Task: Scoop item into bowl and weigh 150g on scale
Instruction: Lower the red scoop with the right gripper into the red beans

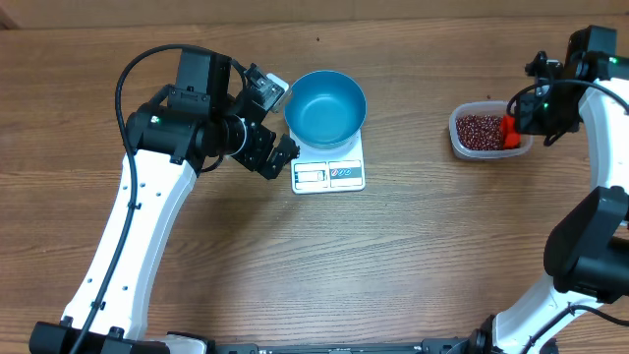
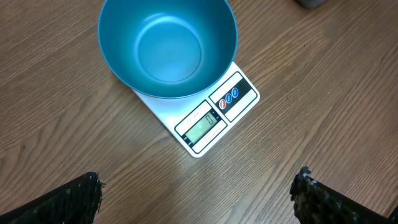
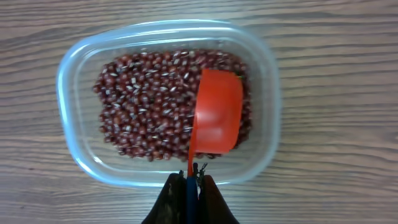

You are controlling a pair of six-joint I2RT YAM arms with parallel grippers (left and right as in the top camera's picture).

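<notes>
- The overhead view takes in the whole table [image 1: 393, 256]. The bowl [image 1: 325, 105] sits on the scale [image 1: 329, 174] left of centre, and a clear plastic tub [image 1: 488, 133] stands well apart at the right edge.
- The beans [image 1: 479, 129] lie in that tub as a maroon heap. The bowl's inside shows plain blue throughout.
- From above, the left gripper [image 1: 278, 123] hangs just beside the bowl and scale on their left, but its jaws are hard to judge there. The left wrist view settles it: the two dark fingertips [image 2: 81, 199] sit at opposite bottom corners, so the left gripper [image 2: 199, 202] is spread wide and holds nothing.
- The left wrist and overhead views both show the front panel of the scale [image 2: 186, 118], with the display window [image 2: 204, 127] and the small round buttons [image 2: 230, 95] beside it. The bowl [image 2: 168, 46] covers the scale's far part.
- From above, the right gripper [image 1: 521, 113] is over the tub's right rim, with a bit of red scoop [image 1: 509, 131] showing.
- The right wrist view gives the detail. The right gripper [image 3: 188, 186] is pinched tight on the thin handle of the scoop [image 3: 217, 112], whose orange-red cup lies over the beans [image 3: 143, 106] on the right side of the tub [image 3: 264, 124], tipped on its side.
</notes>
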